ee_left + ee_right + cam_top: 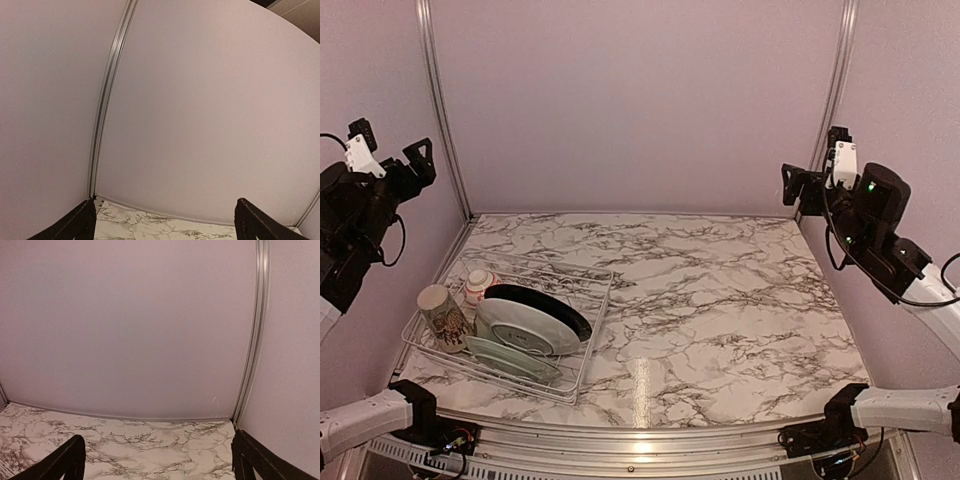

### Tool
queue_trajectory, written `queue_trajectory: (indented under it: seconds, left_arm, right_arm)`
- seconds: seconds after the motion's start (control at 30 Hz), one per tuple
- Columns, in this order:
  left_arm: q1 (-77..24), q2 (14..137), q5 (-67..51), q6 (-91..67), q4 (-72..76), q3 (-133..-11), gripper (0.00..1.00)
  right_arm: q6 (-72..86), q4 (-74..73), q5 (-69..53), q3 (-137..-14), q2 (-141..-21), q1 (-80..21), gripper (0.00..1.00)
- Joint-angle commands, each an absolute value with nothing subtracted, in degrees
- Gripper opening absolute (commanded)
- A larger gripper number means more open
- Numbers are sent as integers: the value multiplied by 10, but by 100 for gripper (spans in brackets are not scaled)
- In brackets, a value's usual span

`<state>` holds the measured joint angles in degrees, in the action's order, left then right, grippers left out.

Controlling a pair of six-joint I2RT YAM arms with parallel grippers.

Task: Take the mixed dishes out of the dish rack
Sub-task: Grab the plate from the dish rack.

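The white wire dish rack (582,345) sits at the table's near left. In it stand a large black plate (558,307), a pale green plate (525,328) leaning on it, a second pale green dish (510,358) in front, a cream mug (443,315) with leafy print at the left end, and a small red-and-white bowl (477,283) behind. My left gripper (392,160) is raised high at the far left, open and empty. My right gripper (815,165) is raised high at the far right, open and empty. Both wrist views show only wall and bare table between spread fingers (80,224) (67,460).
The marble table (720,300) spreads to the right of the rack. Pink walls with metal corner posts (442,110) (835,90) close the back and sides. The arm bases (415,415) (840,415) sit at the near edge.
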<state>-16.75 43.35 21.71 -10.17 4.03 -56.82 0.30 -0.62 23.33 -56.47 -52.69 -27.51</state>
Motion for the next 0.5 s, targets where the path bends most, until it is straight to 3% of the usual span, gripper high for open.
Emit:
queue_trajectory:
  seconds: [0.0, 0.47]
  left_arm:
    - [-140, 431, 178, -156, 18, -554, 99]
    - [-109, 469, 137, -241, -25, -549, 99]
  right_arm:
    - [20, -46, 262, -595, -539, -272, 99]
    - [42, -60, 222, -582, -568, -270, 99]
